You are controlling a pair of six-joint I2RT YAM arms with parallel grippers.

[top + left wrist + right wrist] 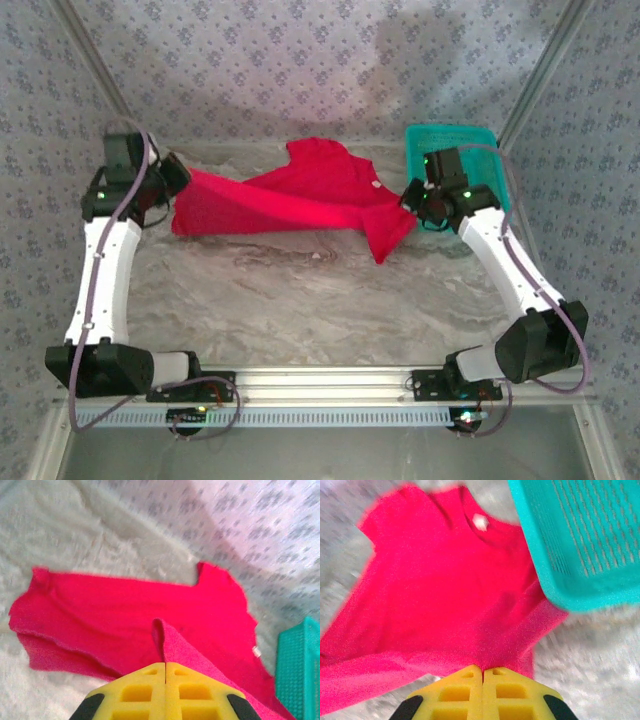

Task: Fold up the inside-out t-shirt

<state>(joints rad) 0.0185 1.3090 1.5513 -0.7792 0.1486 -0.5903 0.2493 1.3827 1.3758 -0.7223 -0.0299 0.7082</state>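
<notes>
T-shirt: the red t-shirt (290, 200) lies along the far part of the counter (300, 310) and reaches from the left hand to the right hand.
Lay of the cloth: it is drawn out sideways between the two hands. One sleeve (392, 235) droops toward the near edge just beside the right hand, and another flap (315, 152) points toward the far edge.
Neck tag: the small white tag (480, 522) sits at the collar, on the end of the shirt nearer the far right corner.
Left hand: the left hand (165, 666) is near the far left corner. Its yellow fingers (137, 692) are pressed flat together, and a raised ridge of red cloth runs straight into the seam between them, so it is holding the t-shirt.
Right hand: the right hand (482, 669) is toward the far right corner. Its fingers meet with no gap and the red hem comes right up to the tips, so it is clamped on the t-shirt's edge.
Basket: the teal mesh basket (478, 138) stands in the far right corner, just beyond the right hand. From the right wrist its near rim lies over the shirt's edge, though I cannot tell whether they touch.
Counter surface: it is pale and marbled, and bare in the near half.
</notes>
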